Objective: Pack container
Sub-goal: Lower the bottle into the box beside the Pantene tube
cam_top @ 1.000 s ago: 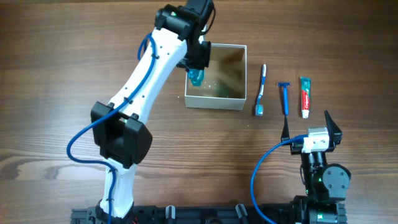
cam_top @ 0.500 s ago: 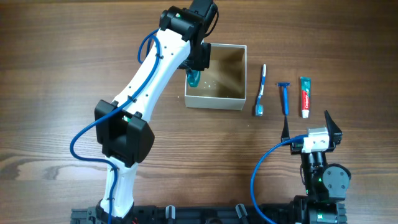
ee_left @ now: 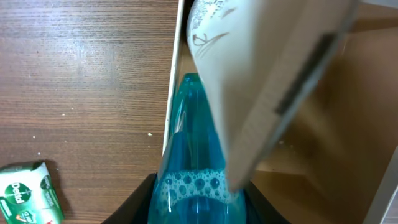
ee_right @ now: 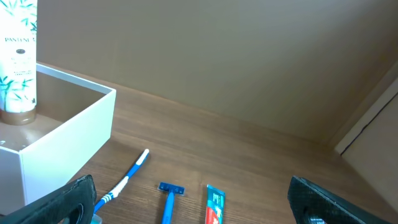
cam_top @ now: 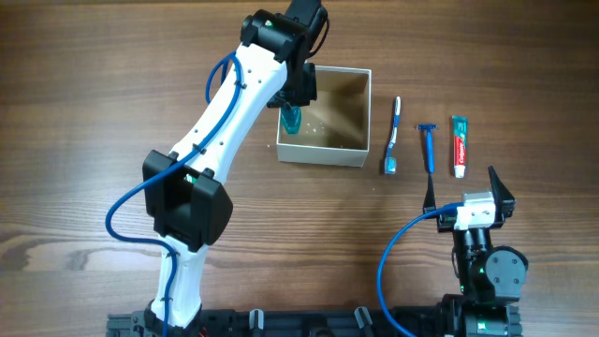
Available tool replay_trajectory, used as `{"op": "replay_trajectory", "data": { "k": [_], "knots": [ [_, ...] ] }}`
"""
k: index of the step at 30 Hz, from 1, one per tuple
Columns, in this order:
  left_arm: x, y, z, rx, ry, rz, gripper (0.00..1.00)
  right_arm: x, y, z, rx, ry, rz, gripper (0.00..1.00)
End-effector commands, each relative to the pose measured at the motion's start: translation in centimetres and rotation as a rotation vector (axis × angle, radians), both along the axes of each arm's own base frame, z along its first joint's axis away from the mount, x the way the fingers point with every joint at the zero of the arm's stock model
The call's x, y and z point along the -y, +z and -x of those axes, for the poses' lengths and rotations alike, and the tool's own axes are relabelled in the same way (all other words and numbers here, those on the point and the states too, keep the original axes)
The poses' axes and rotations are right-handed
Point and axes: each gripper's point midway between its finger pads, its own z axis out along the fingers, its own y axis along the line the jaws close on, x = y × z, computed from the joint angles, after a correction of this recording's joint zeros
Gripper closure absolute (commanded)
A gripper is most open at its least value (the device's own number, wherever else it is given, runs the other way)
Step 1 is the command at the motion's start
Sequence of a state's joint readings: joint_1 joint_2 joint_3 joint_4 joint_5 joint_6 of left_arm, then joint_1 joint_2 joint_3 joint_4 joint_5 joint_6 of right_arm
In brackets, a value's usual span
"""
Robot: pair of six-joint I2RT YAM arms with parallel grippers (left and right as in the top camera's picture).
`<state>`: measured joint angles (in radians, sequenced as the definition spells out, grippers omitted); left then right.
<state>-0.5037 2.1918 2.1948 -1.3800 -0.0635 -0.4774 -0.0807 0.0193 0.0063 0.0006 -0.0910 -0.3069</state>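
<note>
Operator: Status of the left gripper (ee_left: 199, 204)?

Technician: Jaws are partly closed on a teal bottle (ee_left: 189, 143), with liquid and bubbles visible between the fingers. The bottle points down into the container (cam_top: 323, 155), just inside its left wall. Contact with the container floor cannot be confirmed, because the arm and a second item block the view.

Operator: Container location?

Technician: It sits on the table (cam_top: 94, 94) toward the far edge, directly under the left wrist, with its open top up.

Operator: Contents at this point?

Technician: One white bottle (ee_right: 17, 56) appears to stand upright inside, close beside the teal bottle. The part of the tan floor in view shows no other item.

Operator: Status of the right gripper (cam_top: 463, 174)?

Technician: Jaws are fully spread and hold nothing. It is parked near the front of the table, well apart from the container.

Operator: Work outstanding?

Technician: The teal bottle is not yet released. A toothbrush (cam_top: 393, 136), a razor (cam_top: 429, 147) and a toothpaste tube (cam_top: 459, 145) lie in a row on the table to the right of the container. A green soap pack (ee_left: 28, 190) lies on the table to its left. By this count one item is packed, one is being placed and four are outside. The task is judged to be less than half complete.
</note>
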Motion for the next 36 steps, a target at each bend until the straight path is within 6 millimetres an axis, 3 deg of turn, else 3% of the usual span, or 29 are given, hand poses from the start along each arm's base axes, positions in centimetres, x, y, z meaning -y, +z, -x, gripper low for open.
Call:
{"op": "replay_trajectory", "data": {
  "k": [1, 10, 24, 36],
  "knots": [
    [-0.6, 0.2, -0.5, 0.022, 0.041, -0.017, 0.96, 0.2, 0.2, 0.0, 0.009, -0.013, -0.019, 0.00],
    [-0.4, 0.3, -0.9, 0.037, 0.038, -0.010, 0.96, 0.2, 0.2, 0.0, 0.009, -0.013, -0.019, 0.00],
    [-0.4, 0.4, -1.1, 0.042, 0.200, 0.025, 0.96, 0.2, 0.2, 0.0, 0.009, -0.013, -0.018, 0.00],
    [-1.4, 0.4, -1.3, 0.063, 0.482, 0.038, 0.96, 0.2, 0.2, 0.0, 0.009, -0.013, -0.019, 0.00]
  ]
}}
